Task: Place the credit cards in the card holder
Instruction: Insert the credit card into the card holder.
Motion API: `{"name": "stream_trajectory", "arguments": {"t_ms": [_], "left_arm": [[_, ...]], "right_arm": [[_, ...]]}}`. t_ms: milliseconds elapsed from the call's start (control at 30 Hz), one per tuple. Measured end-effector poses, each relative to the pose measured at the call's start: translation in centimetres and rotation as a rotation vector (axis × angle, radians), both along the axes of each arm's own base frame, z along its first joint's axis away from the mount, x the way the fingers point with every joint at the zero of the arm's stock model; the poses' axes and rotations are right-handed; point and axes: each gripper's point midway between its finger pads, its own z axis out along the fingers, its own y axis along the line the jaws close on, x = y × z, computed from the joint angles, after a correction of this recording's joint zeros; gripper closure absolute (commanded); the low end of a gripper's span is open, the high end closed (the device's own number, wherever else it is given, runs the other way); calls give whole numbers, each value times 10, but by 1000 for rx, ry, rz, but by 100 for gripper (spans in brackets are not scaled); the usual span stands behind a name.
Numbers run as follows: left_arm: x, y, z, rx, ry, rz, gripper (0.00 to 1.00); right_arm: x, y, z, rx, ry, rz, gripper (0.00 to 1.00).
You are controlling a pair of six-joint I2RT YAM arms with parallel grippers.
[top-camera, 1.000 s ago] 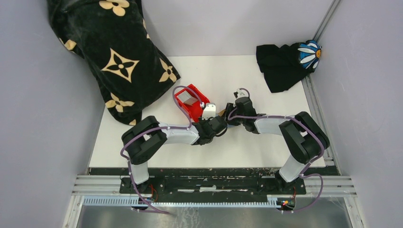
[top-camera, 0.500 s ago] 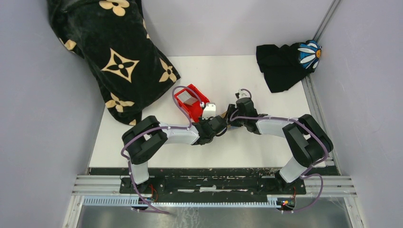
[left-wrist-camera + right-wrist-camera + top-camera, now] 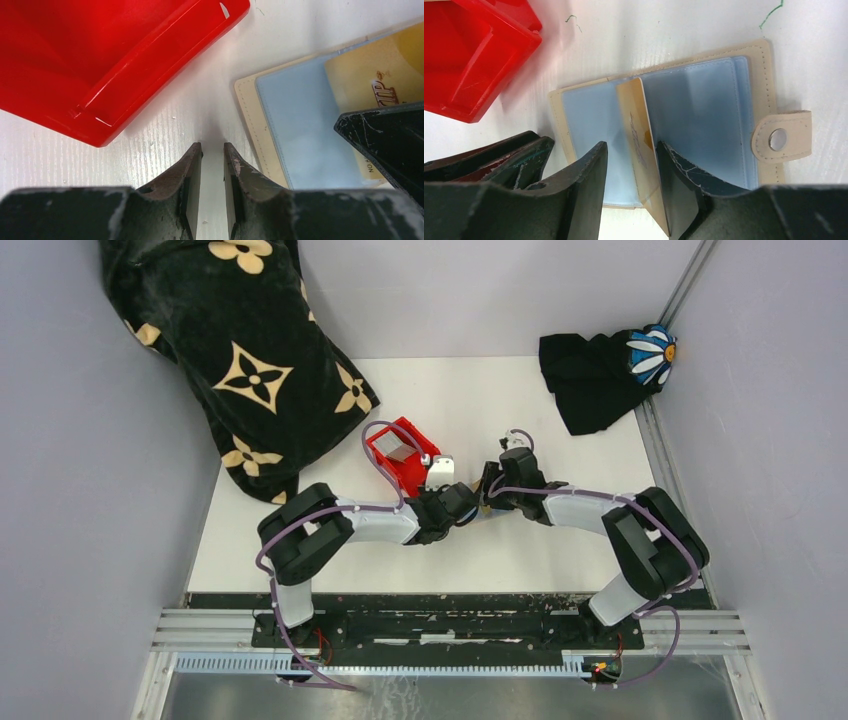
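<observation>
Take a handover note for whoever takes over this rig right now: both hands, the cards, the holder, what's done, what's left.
Left hand: jaws nearly closed, empty, tips close to the table beside the card holder.
Right hand: jaws apart over the open holder, with a yellowish card standing tilted between them. A gap shows on one side, so it looks unclamped.
The holder lies open next to the red bin.
Done: that card is at the sleeves, but not seated flat.
Left: seat it, then fetch the grey card that appears to lie in the bin.
</observation>
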Motion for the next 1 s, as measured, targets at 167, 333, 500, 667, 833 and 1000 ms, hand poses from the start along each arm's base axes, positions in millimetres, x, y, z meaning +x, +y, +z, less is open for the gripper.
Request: {"name": "stream_trajectory", "arguments": {"t_ms": [167,333,500,667,833,1000], "left_arm": [[2,-3,0,-9,-4,-1,71],[4,-5,0,-13,-7,1,71],[5,-6,0,-17,-8,1,71],[7,-9,0,-28,-15,1,71],[8,-10,0,-31,-17,2,71],[8,-10,0,-33,-18,2,72]], "right_arm": [[-1,-3,0,-14,2,-1,47],[-1,-7,1,-33,-2,-10,47],[-2,-13,1,-57,-2,-26,48],[-6,-25,1,-90,5,-51,48],[-8,-31,1,-95,8,-60,49],[-11,-35,1,-96,10,-66,49]]}}
